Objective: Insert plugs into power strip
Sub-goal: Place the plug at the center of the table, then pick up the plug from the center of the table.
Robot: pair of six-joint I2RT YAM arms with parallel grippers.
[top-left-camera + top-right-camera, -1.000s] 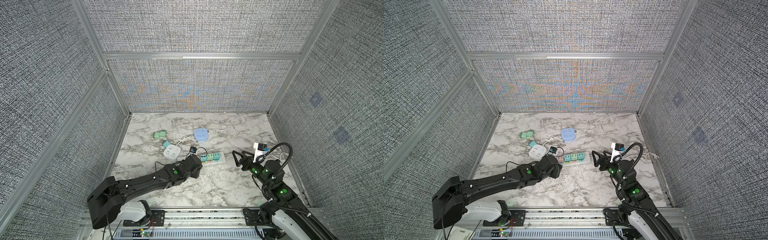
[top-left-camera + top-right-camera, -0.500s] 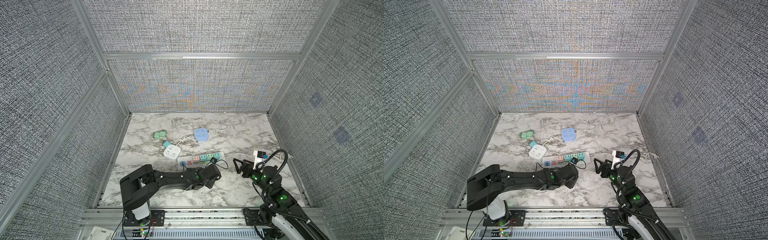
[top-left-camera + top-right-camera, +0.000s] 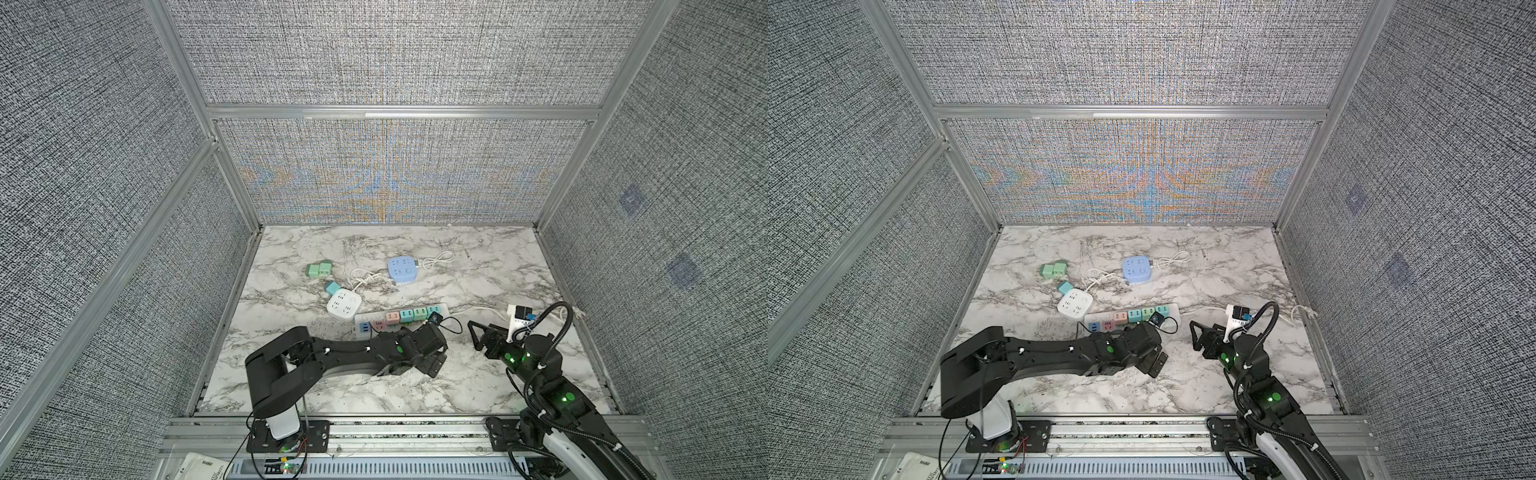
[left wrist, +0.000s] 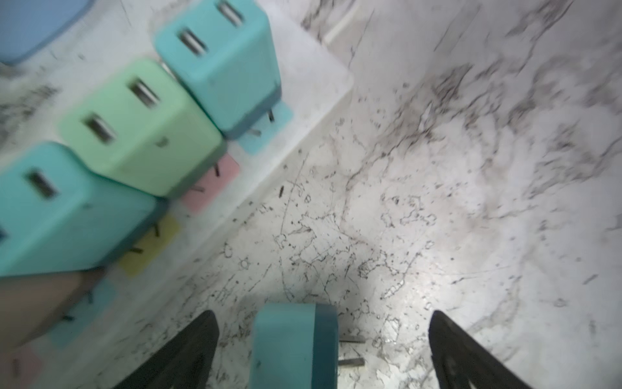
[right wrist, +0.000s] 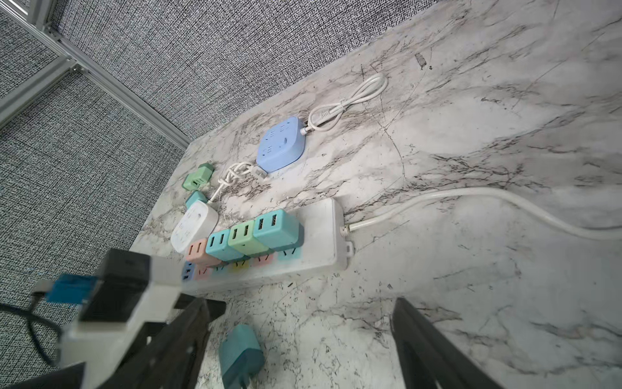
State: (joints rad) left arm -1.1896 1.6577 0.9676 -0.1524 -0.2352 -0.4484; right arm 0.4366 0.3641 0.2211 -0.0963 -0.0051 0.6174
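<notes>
The long white power strip (image 3: pixel 444 308) (image 3: pixel 1176 308) (image 5: pixel 319 235) (image 4: pixel 323 101) lies mid-table. A pink plug (image 3: pixel 392 318) and three mint and teal plugs (image 3: pixel 419 314) (image 5: pixel 242 235) (image 4: pixel 141 124) are seated in it. My left gripper (image 3: pixel 434 360) (image 3: pixel 1156 360) (image 4: pixel 323 340) is low in front of the strip and open. A teal plug (image 4: pixel 296 347) (image 5: pixel 240 353) lies on its side on the marble between the fingers, touching neither. My right gripper (image 3: pixel 478 337) (image 3: pixel 1198 338) (image 5: pixel 303 340) is open and empty, just right of the left one. The top views do not show the loose plug.
Two green plugs (image 3: pixel 319 269) and a teal plug (image 3: pixel 331 286) lie loose at the back left. A white square strip (image 3: pixel 343 304) and a blue square strip (image 3: pixel 402 269) with coiled cords sit behind the long strip. Its thick cord (image 5: pixel 471 202) runs right. Walls enclose the table.
My left arm has swung right and toward the front, from the strip's left end to its front. Its jaws have opened around the teal plug. My right gripper has drawn back slightly.
</notes>
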